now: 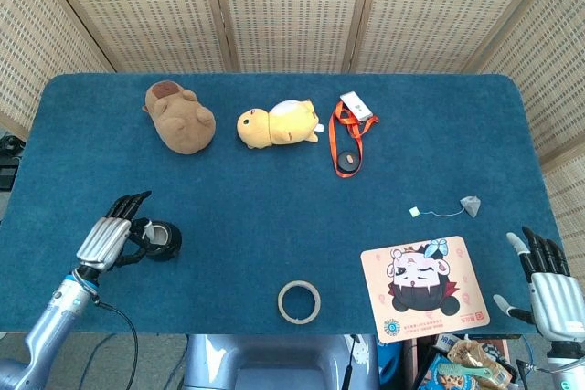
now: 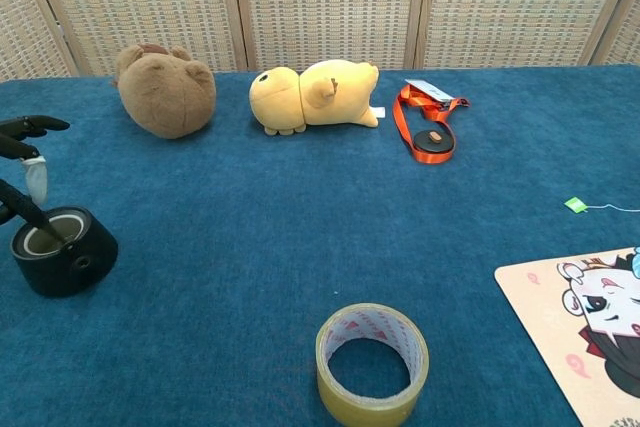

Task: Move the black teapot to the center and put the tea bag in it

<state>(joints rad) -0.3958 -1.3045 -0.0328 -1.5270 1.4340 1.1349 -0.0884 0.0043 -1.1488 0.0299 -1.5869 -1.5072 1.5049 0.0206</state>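
The black teapot (image 1: 163, 240) (image 2: 62, 252) stands upright near the table's front left, its mouth open to the top. My left hand (image 1: 114, 235) (image 2: 22, 162) is at its left side with fingers spread above the rim, and one finger reaches down into the mouth. The grey tea bag (image 1: 471, 204) lies at the far right, its string running to a green tag (image 1: 415, 213) (image 2: 574, 205). My right hand (image 1: 548, 285) hovers off the front right corner, fingers apart, holding nothing.
A brown plush (image 1: 181, 116) and a yellow plush (image 1: 277, 123) lie at the back, with an orange lanyard (image 1: 347, 139) to their right. A tape roll (image 1: 299, 302) sits at the front middle. A cartoon mat (image 1: 422, 285) lies at the front right.
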